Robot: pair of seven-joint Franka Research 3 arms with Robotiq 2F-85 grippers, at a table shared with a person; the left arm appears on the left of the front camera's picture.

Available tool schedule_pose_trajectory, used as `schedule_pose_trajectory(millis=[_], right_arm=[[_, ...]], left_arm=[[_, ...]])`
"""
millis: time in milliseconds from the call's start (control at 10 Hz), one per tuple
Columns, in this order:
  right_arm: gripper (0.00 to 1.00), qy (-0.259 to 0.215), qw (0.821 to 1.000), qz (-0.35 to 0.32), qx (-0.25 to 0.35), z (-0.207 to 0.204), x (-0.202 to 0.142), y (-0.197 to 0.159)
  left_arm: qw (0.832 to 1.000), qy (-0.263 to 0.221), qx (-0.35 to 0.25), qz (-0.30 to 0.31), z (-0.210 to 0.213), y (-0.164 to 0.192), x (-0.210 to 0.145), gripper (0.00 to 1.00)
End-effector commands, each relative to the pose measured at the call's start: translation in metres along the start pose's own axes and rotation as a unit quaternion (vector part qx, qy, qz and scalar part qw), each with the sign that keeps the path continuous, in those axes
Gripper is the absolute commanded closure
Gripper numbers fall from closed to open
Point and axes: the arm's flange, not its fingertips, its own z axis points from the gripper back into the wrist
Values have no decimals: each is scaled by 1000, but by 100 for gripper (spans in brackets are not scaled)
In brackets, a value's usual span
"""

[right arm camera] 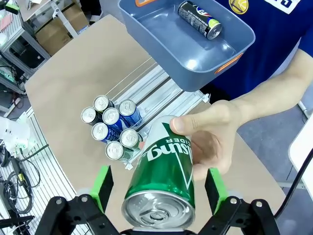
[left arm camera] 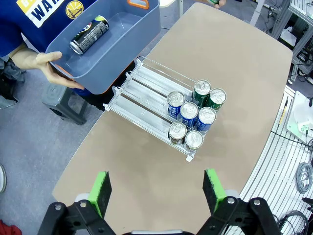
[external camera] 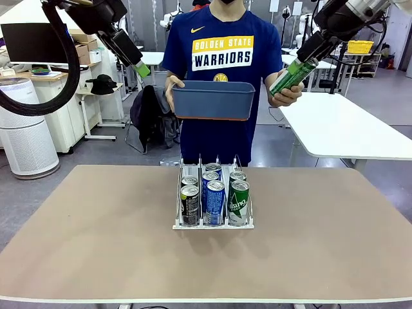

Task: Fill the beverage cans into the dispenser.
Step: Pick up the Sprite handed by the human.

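1. Tan table (external camera: 96, 257) sits closest, near edge toward the robot. The dispenser (external camera: 212, 227) stands mid-table with its front end facing the robot.
2. Far left, the left gripper (left arm camera: 157, 188) hangs high above the table. Its claw is spread wide with nothing in it.
3. Left of centre, a person's hand (external camera: 170, 90) holds the blue bin (external camera: 212, 103) up behind the dispenser. One black-and-yellow can (left arm camera: 89, 35) lies on its side in the bin.
4. Centre, seven beverage cans (left arm camera: 189, 111) stand upright, packed at the dispenser's front end.
   - The left lane has two, the middle three and the right two.
   - The front row is a dark can (external camera: 190, 206), a blue can (external camera: 215, 203) and a green one (external camera: 239, 203).
   - The rear stretch of every lane is bare.
5. Right, the person's other hand (right arm camera: 215, 132) offers a tilted green can (right arm camera: 164, 147), top end toward the wrist, up between the fingers of the right gripper (right arm camera: 159, 191).
   - The claw is spread, with the pads (right arm camera: 102, 188) either side of the can.
   - A gap shows on both sides, so the pads are not touching the can.
6. The step looks like a handover of the green can, with the grip not yet made.
7. The next move probably calls for three things:
   - the right claw closing squarely on the can body while the hand lets go;
   - carrying the can to the open rear of a lane, likely the right one with the other green cans;
   - setting it upright between the wires.
8. The can in the bin remains to load.
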Motion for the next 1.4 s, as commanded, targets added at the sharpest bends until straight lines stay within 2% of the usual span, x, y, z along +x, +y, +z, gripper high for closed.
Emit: schedule_pose_trajectory(millis=[0,100,200,300,400,500,800,1100,1300], right_arm=[[0,-2,1000,-3,-2,1,0,0],[60,0,1000,0,0,0,0,0],[60,-3,1000,-3,1,0,-1,1],[100,0,1000,-6,3,-1,-1,1],[64,2,1000,-9,4,0,-2,0],[100,0,1000,-12,5,2,-3,-1],[100,5,1000,-18,5,2,-4,-1],[100,3,1000,4,18,4,-3,2],[100,3,1000,-4,2,1,-2,0]], left_arm=[[1000,-1,2,0,0,1,0,0],[1000,-1,2,0,0,1,0,0],[1000,-1,2,0,0,1,0,0],[1000,-1,2,0,0,1,0,0],[1000,-1,2,0,0,1,0,0],[1000,-1,2,0,0,1,0,0],[1000,-1,2,0,0,1,0,0],[1000,-1,2,0,0,1,0,0],[1000,-1,2,0,0,1,0,0]])
